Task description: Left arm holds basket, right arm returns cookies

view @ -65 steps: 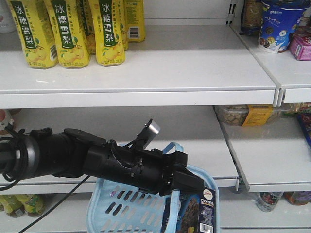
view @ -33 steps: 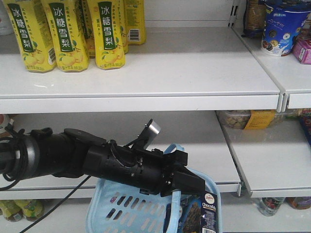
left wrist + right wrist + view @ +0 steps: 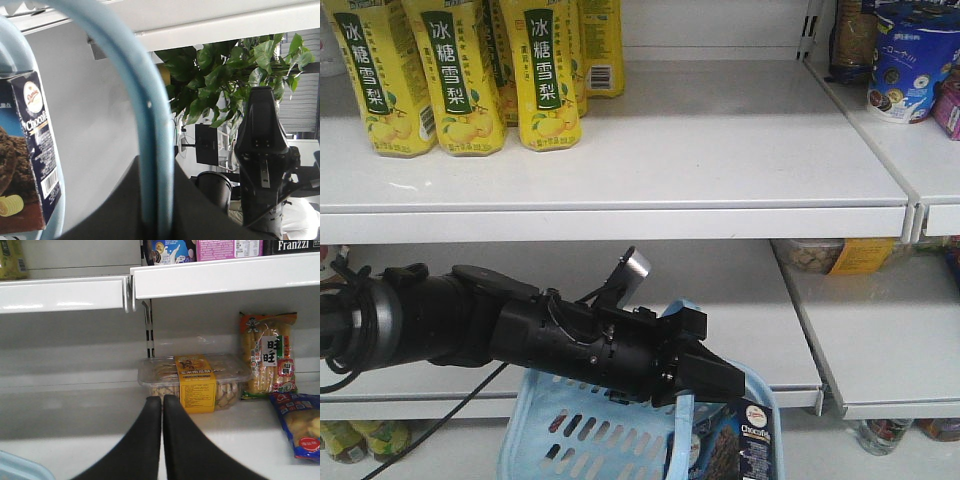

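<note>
Navy cookies [image 3: 745,445] in basket [image 3: 525,430], just below left gripper [image 3: 725,378] clenched on handle [image 3: 125,65].

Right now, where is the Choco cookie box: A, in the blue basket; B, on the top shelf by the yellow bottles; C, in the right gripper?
A: the cookies stand inside the basket held by the left gripper; the right gripper is shut on nothing.

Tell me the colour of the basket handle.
The handle is light blue, clearest in the left wrist view.
</note>
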Tool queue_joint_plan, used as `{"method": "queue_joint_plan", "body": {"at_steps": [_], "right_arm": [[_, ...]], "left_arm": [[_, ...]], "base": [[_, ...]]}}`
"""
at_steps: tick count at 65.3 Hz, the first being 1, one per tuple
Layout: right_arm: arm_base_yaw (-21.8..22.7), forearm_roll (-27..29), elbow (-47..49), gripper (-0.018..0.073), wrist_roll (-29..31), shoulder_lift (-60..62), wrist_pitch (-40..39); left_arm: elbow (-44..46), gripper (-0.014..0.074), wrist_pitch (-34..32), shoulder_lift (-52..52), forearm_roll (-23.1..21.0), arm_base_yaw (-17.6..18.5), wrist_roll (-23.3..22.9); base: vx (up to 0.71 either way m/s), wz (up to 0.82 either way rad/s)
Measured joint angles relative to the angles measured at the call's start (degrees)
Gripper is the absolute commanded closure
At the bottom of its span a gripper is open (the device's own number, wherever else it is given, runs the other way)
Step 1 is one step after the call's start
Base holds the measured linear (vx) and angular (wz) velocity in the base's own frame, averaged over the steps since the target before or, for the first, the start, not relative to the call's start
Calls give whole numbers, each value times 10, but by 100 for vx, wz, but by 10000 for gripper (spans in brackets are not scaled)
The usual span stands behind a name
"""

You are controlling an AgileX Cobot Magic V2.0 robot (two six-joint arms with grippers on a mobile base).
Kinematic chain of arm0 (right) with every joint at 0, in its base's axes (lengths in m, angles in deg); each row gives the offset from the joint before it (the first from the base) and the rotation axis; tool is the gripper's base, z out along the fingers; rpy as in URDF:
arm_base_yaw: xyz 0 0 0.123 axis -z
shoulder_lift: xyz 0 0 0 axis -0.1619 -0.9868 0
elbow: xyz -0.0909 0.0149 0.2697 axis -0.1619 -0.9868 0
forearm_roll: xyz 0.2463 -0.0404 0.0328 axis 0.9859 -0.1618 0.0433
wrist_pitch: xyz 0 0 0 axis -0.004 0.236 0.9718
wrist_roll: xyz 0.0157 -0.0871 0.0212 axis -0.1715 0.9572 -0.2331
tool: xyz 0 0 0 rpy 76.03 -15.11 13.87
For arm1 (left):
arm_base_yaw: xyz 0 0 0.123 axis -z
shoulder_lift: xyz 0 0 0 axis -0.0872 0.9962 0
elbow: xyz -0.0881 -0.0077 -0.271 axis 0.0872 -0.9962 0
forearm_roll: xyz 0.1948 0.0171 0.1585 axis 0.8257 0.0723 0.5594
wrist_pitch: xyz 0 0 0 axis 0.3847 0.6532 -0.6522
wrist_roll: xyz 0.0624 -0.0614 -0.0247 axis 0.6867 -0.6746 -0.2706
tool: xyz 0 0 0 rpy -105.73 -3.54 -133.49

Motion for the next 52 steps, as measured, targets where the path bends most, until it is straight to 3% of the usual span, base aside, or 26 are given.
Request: {"method": "queue_joint_plan", "body": {"at_steps": [52], "right_arm": [[0,0,0,567,0,0,0]], "left_arm": [[-1,603,0,0,-1,0,0]], "base": [[0,1]]}}
